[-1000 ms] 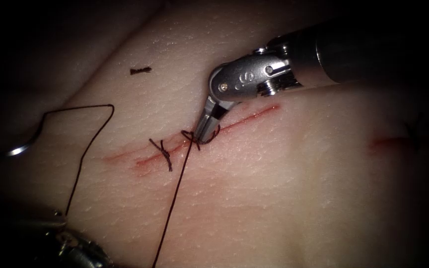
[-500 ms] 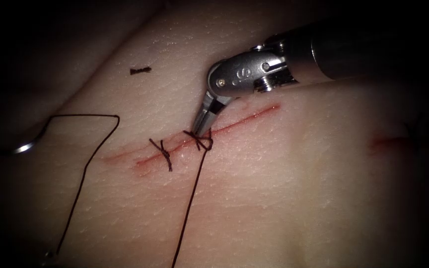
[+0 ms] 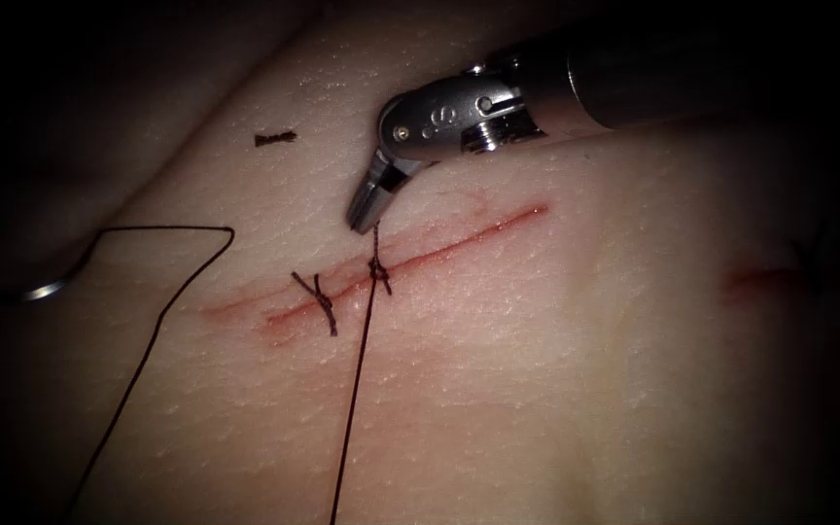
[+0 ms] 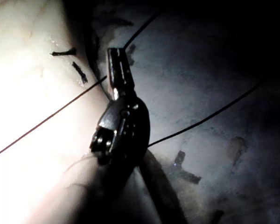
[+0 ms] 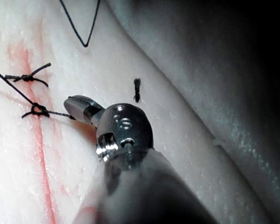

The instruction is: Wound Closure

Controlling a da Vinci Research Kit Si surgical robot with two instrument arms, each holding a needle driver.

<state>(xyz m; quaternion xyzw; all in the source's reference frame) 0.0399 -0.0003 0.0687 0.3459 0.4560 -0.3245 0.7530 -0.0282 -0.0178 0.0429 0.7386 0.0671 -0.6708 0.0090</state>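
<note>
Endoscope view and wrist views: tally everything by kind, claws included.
Knots: 2, on the cut
Cut ends of thread: at least 2, loose
Needle: 1, lying free left of the cut
Thread: 1
Claws: 2, right claw and left claw, each shut on the thread
Total: at least 8

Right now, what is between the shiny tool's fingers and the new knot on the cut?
In the endoscope view, a short taut piece of thread runs from the right tool to the knot.

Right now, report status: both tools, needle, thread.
Right tool shut on short thread end above the knot. Left tool shut on long thread. Needle lying free, left of cut.
</note>
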